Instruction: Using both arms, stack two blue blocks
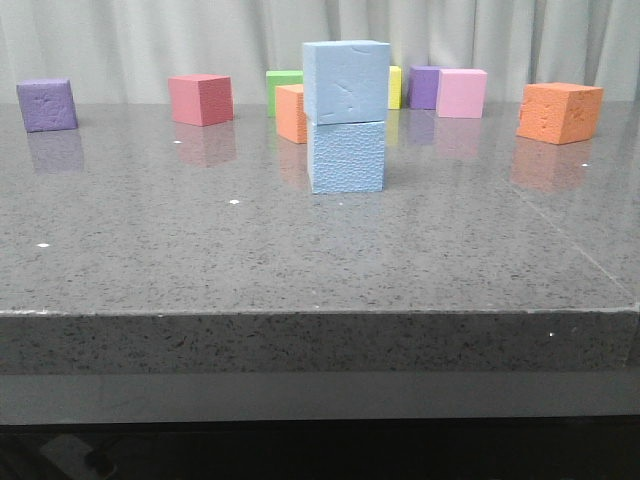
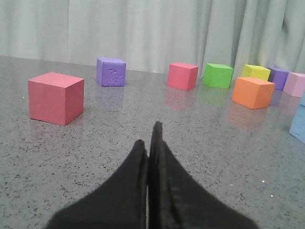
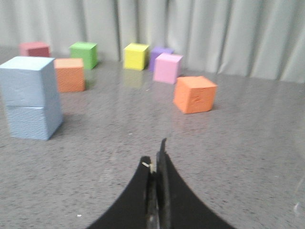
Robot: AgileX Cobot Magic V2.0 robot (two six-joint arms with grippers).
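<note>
Grey table [image 1: 150,260], stacked blue blocks [image 1: 346,115].

Two blue blocks [image 1: 346,115], two orange cubes [image 1: 560,112], two purple [image 1: 47,105], two red [image 2: 55,98], one green [image 2: 218,75], yellow [image 3: 136,56], pink [image 1: 462,93]

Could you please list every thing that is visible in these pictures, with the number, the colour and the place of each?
blue blocks: 2, pale blue, stacked at the table's middle, upper on lower
orange blocks: 2, orange, one just behind the stack to its left, one at far right
red blocks: 2, red, one at back left, one seen only in the left wrist view
purple blocks: 2, purple, one at far left, one at the back, right of the stack
green block: 1, green, behind the stack
yellow block: 1, yellow, at the back
pink block: 1, pink, back right
table: 1, grey speckled
curtain: 1, pale grey, behind the table
left gripper: black fingers, shut, holding nothing
right gripper: black fingers, shut, holding nothing
</note>
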